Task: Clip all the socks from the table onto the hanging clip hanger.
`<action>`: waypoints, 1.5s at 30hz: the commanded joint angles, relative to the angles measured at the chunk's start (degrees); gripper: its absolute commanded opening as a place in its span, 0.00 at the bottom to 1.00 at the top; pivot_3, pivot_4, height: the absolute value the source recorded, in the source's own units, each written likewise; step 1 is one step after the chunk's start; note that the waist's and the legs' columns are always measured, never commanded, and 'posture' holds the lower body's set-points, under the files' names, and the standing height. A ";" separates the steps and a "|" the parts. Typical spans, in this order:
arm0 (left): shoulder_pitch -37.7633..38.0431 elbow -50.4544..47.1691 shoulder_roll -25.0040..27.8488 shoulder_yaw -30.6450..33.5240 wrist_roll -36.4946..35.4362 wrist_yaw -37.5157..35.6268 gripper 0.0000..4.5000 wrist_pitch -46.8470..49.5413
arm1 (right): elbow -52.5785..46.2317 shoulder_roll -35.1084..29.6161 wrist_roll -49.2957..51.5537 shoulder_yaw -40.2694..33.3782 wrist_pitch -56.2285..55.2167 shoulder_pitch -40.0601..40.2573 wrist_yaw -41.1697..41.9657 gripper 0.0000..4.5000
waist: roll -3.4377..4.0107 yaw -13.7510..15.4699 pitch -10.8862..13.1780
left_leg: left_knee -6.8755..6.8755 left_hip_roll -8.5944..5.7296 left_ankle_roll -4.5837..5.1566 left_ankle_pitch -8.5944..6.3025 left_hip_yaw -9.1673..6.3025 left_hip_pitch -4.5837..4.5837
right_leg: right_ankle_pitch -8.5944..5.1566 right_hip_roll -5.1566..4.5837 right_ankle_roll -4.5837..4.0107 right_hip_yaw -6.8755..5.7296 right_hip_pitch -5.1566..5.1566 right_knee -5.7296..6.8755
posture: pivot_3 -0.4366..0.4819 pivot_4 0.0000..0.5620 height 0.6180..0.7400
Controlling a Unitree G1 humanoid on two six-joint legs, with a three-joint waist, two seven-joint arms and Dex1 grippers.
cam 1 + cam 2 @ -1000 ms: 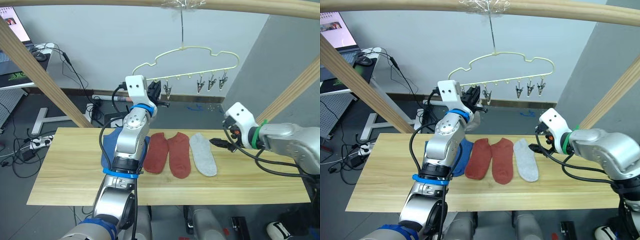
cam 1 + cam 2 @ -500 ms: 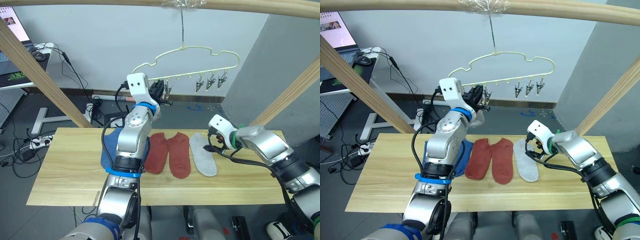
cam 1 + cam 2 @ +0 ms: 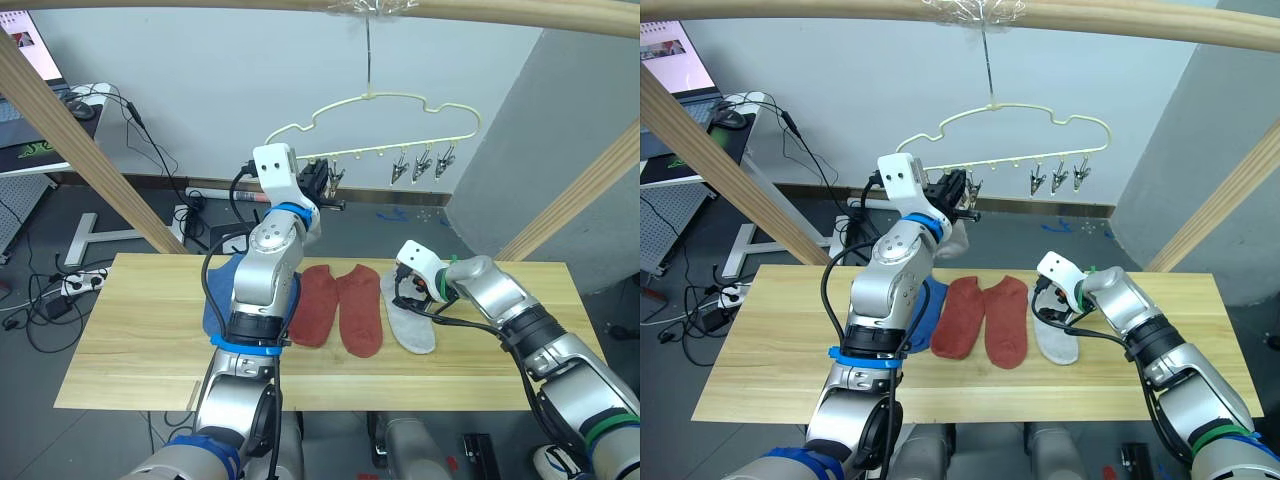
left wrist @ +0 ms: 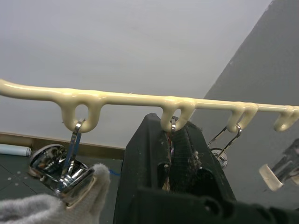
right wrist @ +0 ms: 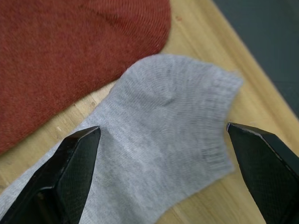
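- Grey fabric lay between the right gripper's (image 5: pixel 159 172) 2 black fingers (image 5: pixel 70 163), which stood spread wide over the cuff end of a light grey sock (image 3: pixel 408 312), apparently lined up to pinch it; nothing was held yet.
- That sock rested flat on the pale wooden table (image 3: pixel 140 340), just beside 2 rust-red socks (image 3: pixel 340 308) set side by side.
- A blue sock (image 3: pixel 216 300) lay partly hidden behind the left arm.
- Raised to the pale yellow clip hanger (image 3: pixel 375 125), the left gripper (image 4: pixel 173 154) had its fingers close together around a metal clip (image 4: pixel 172 140) under the bar, probably to squeeze it open.
- Another grey sock (image 4: pixel 60 198) already hung from the neighbouring clip (image 4: pixel 63 170).
- 4 empty clips (image 3: pixel 422 165) hung farther along the hanger, toward the robot's right.
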 commanded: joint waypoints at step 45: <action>-6.38 -2.03 4.86 12.11 -20.33 -5.51 0.01 16.23 | -31.51 0.69 2.32 -14.27 16.11 3.89 6.32 0.00 | 0.01 0.70 0.01 | -0.03 0.00 -0.02 0.01 -0.02 0.05 | 0.01 -0.01 0.02 -0.02 0.02 0.02 | 0.51 0.40 1.00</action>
